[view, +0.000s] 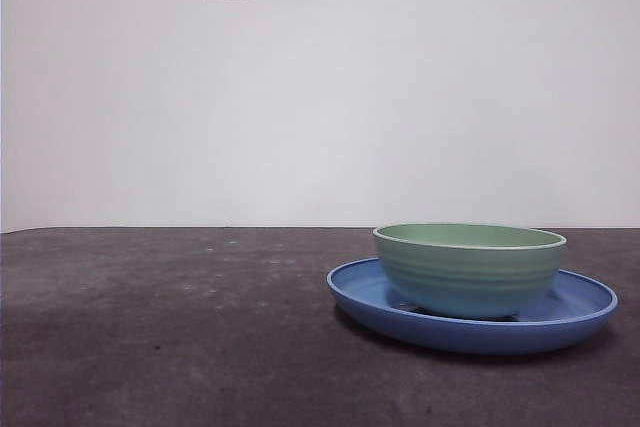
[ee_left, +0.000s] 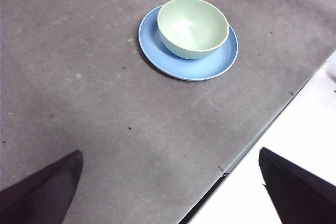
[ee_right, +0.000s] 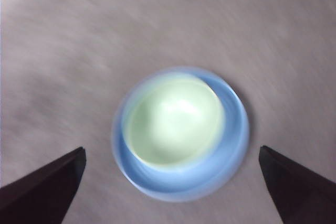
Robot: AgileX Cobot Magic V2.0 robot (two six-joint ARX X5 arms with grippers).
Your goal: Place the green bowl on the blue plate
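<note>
The bowl [view: 469, 269] already sits upright on the plate [view: 360, 292], its base inside the raised rim and set a little off centre, so more bare blue shows on one side than the other. By the look of it the work is not over yet, and what remains is for the right fingers to come in beside the stack and close.

The relation that matters now is between the right fingers [ee_right: 170, 184] and the stack. They stand spread wide and hold nothing, and the bowl [ee_right: 175, 120] and plate [ee_right: 236, 145] lie straight ahead of them and well below, roughly centred in the gap. Their next move should be down towards the stack, not away from it. The left fingers [ee_left: 170, 187] are also spread and empty; the bowl [ee_left: 192, 27] and plate [ee_left: 210, 64] lie far ahead of them across the desk [ee_left: 94, 93], so the right arm is much the nearer. Being round, the bowl has no long axis to reckon with.

The right wrist view is blurred, so the rims there are soft and the bowl's seating cannot be judged from it. In the front view neither arm shows, and the bowl hides the plate's middle. Only the tips of each pair of fingers are in view, cut off by the picture's edge.
</note>
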